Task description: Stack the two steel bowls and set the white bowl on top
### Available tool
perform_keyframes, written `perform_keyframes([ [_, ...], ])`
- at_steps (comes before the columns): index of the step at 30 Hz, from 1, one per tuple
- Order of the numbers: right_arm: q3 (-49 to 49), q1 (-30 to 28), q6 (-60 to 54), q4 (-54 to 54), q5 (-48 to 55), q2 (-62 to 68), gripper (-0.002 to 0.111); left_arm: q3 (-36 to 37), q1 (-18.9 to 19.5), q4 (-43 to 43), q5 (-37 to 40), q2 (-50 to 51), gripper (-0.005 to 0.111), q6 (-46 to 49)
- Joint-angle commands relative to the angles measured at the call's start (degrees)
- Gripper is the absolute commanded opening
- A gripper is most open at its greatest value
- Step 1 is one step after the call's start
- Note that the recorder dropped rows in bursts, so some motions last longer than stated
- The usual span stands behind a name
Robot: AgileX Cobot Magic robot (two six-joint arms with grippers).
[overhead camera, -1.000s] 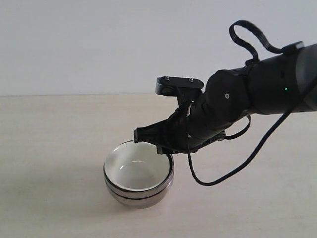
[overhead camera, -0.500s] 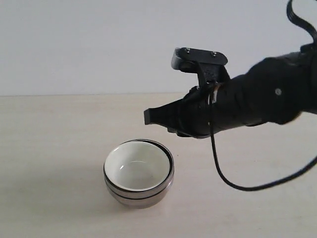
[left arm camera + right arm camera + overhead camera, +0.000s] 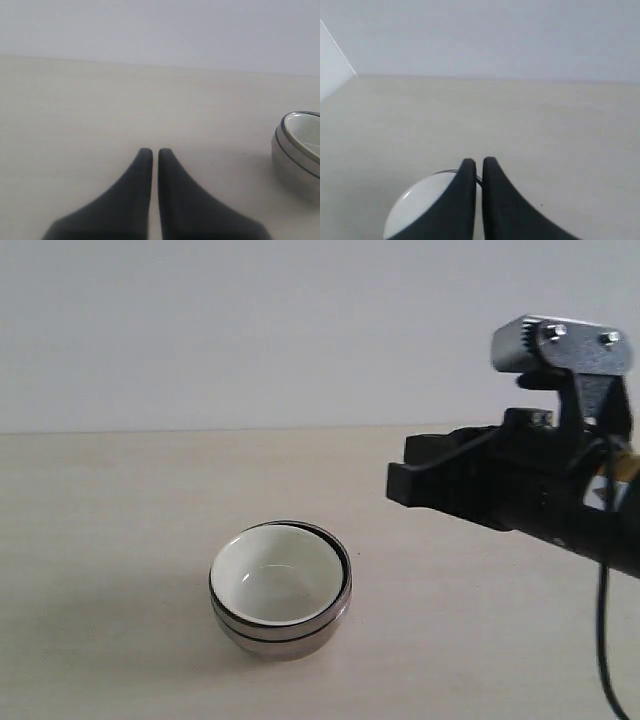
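The white bowl sits nested inside the two stacked steel bowls on the table, left of centre. The same stack shows as steel rims in the left wrist view and as a white bowl under the fingers in the right wrist view. My right gripper hangs shut and empty well above the table, up and to the right of the stack; its fingertips nearly touch. My left gripper is shut with nothing in it, well above bare table beside the stack. It is out of the exterior view.
A pale beige table runs to a plain white wall. The right arm's dark body and cable fill the right edge of the exterior view.
My right gripper has risen and drawn back to the right, away from the bowl stack's rim. The stack has stayed in place.
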Motion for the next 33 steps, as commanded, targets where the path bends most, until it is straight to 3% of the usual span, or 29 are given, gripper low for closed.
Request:
perform_keyframes([
  [1,6.2,-0.3,-8.6,7.2,-5.5,-8.5,0.000,0.2,0.1,0.1,-0.2,-0.2,0.004,0.0],
  [7,19.0,-0.3,-15.2,21.6,-12.8,-20.8,0.000,0.2,0.1,0.1,-0.2,-0.2,0.004,0.0],
  [14,30.1,-0.3,-14.0,24.1,-23.9,-25.7,0.000,0.2,0.1,0.1,-0.2,-0.2,0.004,0.0],
  [33,30.8,-0.2,-17.3,24.1,-24.1,-25.7,0.000,0.2,0.1,0.1,-0.2,-0.2,0.004,0.0],
])
